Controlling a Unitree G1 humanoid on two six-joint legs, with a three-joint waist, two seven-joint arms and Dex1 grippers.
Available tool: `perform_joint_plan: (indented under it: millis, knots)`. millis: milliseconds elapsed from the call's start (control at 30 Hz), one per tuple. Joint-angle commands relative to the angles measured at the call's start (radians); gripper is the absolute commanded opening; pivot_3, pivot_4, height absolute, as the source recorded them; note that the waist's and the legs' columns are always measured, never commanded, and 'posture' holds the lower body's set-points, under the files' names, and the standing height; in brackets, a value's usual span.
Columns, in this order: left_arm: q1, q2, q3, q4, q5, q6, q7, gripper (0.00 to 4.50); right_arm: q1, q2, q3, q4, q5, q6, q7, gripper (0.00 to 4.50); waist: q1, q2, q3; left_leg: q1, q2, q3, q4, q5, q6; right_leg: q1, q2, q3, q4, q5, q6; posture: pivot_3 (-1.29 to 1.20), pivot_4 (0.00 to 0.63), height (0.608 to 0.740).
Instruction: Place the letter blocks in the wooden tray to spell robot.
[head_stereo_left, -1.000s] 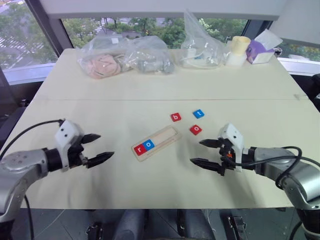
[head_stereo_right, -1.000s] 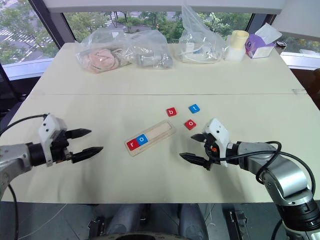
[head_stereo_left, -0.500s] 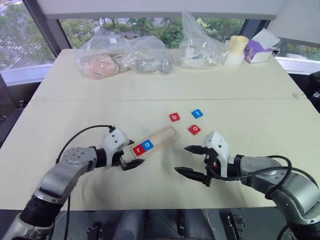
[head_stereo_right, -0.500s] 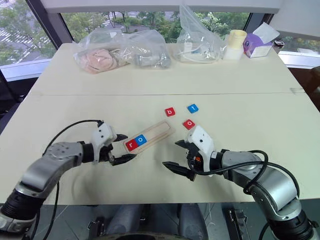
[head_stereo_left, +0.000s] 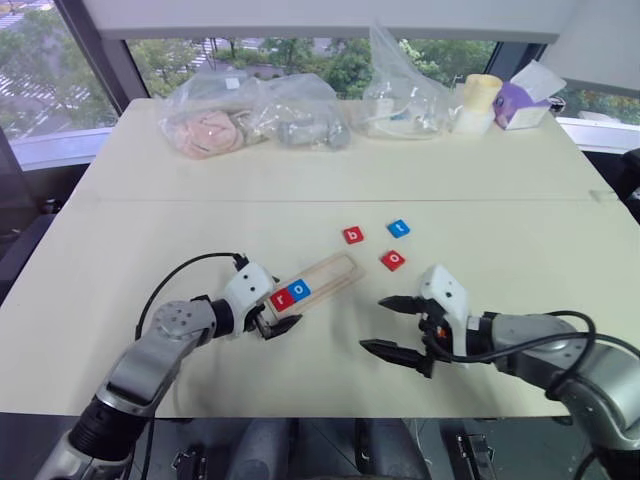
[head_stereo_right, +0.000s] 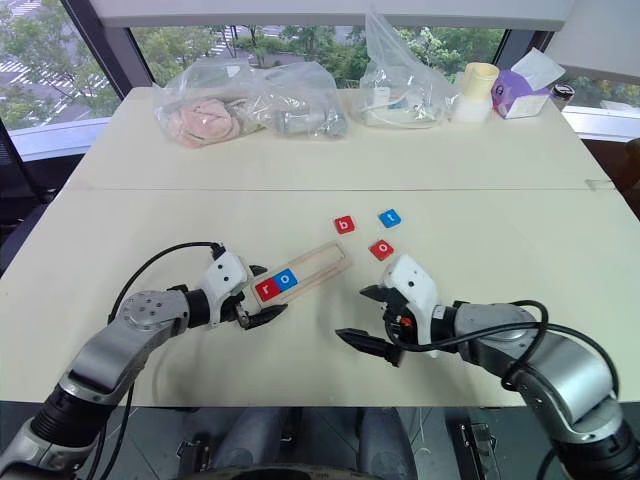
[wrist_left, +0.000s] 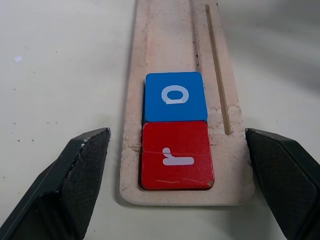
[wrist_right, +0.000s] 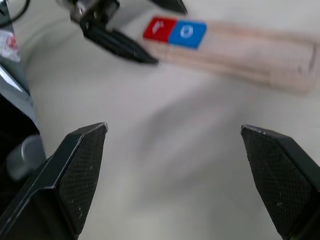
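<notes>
With our left tool spread wide astride the wooden tray end holding red r and blue o, we should steady it squarely while our empty, open right tool fetches the loose red b.

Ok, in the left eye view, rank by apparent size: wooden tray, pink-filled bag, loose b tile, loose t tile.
1. Pink-filled bag
2. Wooden tray
3. b tile and t tile look alike, so no ranking.
</notes>
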Motion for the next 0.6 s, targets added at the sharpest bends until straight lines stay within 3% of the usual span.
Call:
perform_joint_plan:
  millis: [33,467,600]
  knots:
    - [0.047,0.029,-0.044,-0.016,0.030,0.021,-0.022,4.50,0.020,-0.039,-0.022,-0.039,-0.010,-0.023,0.021,4.37,-0.002,0.001,-0.001,0.000,0.000,0.000,0.000,0.000,0.000,0.000,0.000,0.000,0.000,0.000,0.000,0.00,0.150,0.740]
    - [0.048,-0.003,-0.016,0.040,0.031,0.023,0.009,4.50,-0.007,-0.004,0.020,-0.008,-0.047,-0.061,-0.008,4.37,0.000,0.002,-0.002,0.000,0.000,0.000,0.000,0.000,0.000,0.000,0.000,0.000,0.000,0.000,0.000,0.00,0.150,0.740]
    - [0.048,-0.007,-0.016,0.066,0.045,0.010,0.016,3.22,-0.010,-0.003,0.015,0.001,-0.054,-0.065,-0.007,4.50,0.000,0.003,-0.003,0.001,0.000,0.000,0.000,0.000,0.000,0.001,0.000,0.000,0.000,0.000,0.000,0.00,0.150,0.740]
